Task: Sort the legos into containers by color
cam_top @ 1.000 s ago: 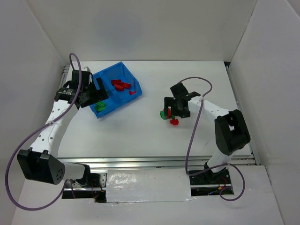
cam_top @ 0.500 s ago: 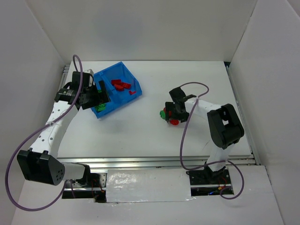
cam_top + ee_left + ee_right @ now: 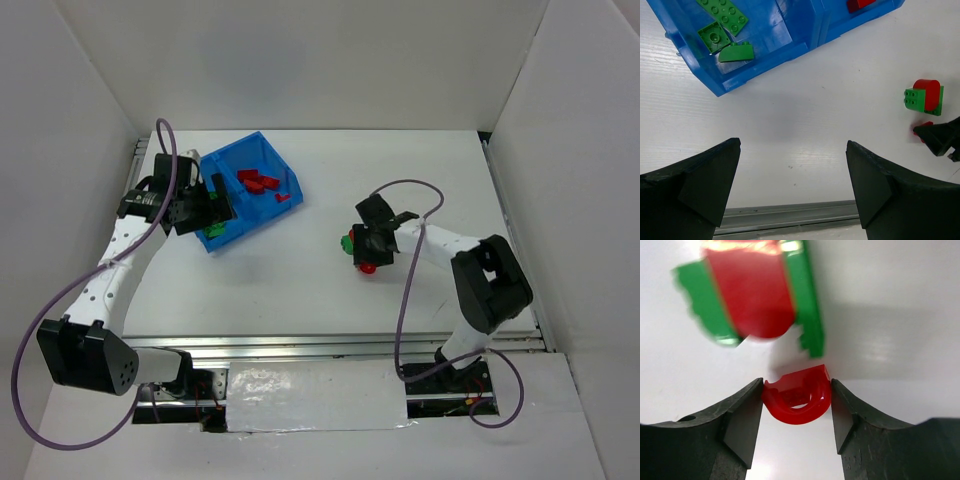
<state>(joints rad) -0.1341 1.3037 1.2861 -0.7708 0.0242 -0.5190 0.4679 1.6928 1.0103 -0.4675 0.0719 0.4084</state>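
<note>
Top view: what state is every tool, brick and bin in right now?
left tool, open, empty, over the table.
right tool, shut on red arch brick.
red-green pair, joined, loose on table beside the arch.
blue bin, upright; green bricks in one half, red bricks in other.

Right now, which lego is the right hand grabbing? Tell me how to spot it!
Start at the blue bin at the back left, then look right across the white table to the right gripper. Between its jaws sits a little red arch brick. The joined piece just beyond it is bigger and red-and-green; this one is all red, with a curved hollow.
</note>
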